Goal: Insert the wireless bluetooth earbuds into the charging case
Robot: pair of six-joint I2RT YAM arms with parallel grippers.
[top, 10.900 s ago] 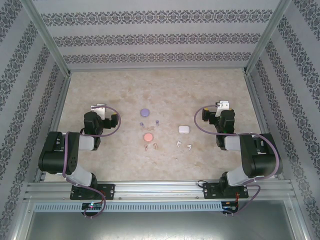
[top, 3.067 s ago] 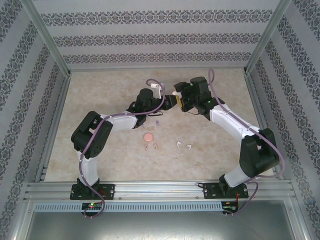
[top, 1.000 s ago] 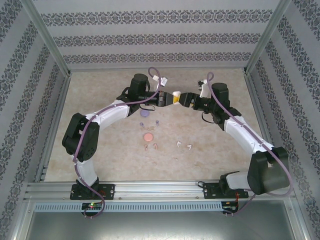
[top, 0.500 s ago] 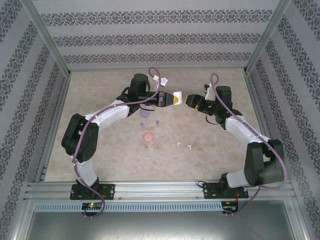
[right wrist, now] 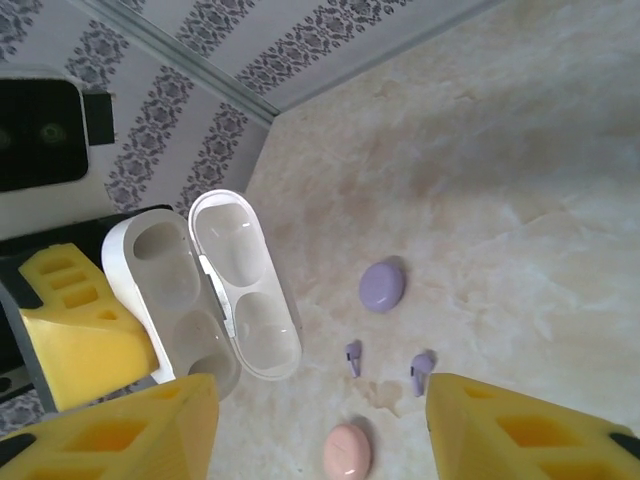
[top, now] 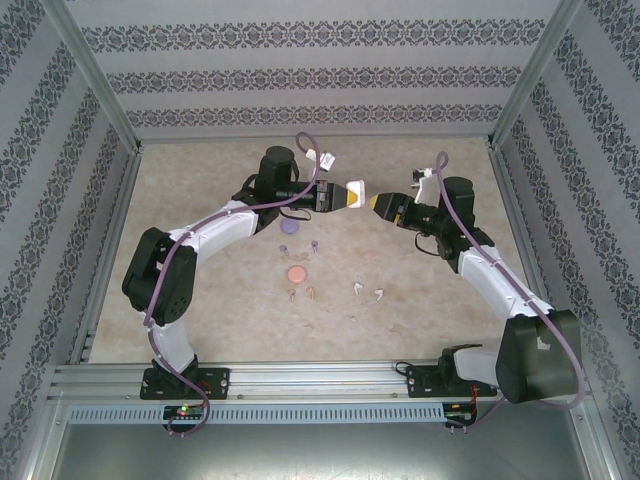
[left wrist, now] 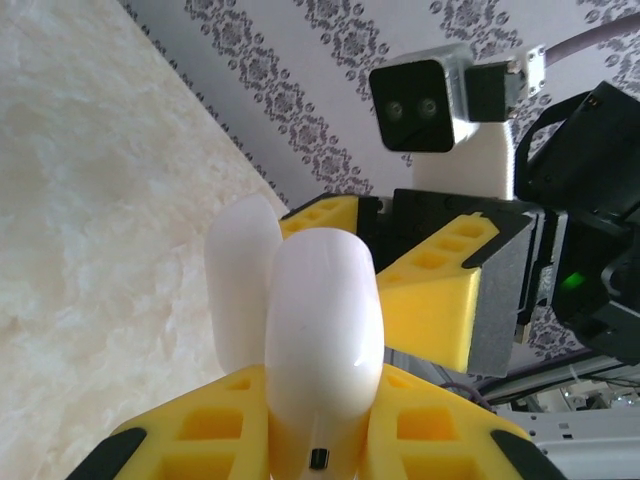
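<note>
My left gripper [top: 343,195] is shut on the white charging case [top: 354,192] and holds it above the table. The case [left wrist: 322,310] stands between the yellow fingers [left wrist: 190,430] with its lid [left wrist: 243,280] swung open. In the right wrist view the case [right wrist: 165,290] shows two empty wells. My right gripper [top: 379,204] hangs a short way to the right of the case, open, with nothing in it. On the table lie two purplish earbuds [right wrist: 353,357] [right wrist: 421,370], two pinkish earbuds [top: 291,294] [top: 311,292] and two white earbuds [top: 356,287] [top: 379,294].
A closed purple case [top: 290,227] and a closed pink case [top: 297,273] lie on the marble tabletop [top: 200,180] among the earbuds. Patterned walls and metal rails [top: 110,110] ring the workspace.
My right gripper has let go of the case and drawn back to the right, leaving a gap. The left gripper keeps the case at the same spot.
</note>
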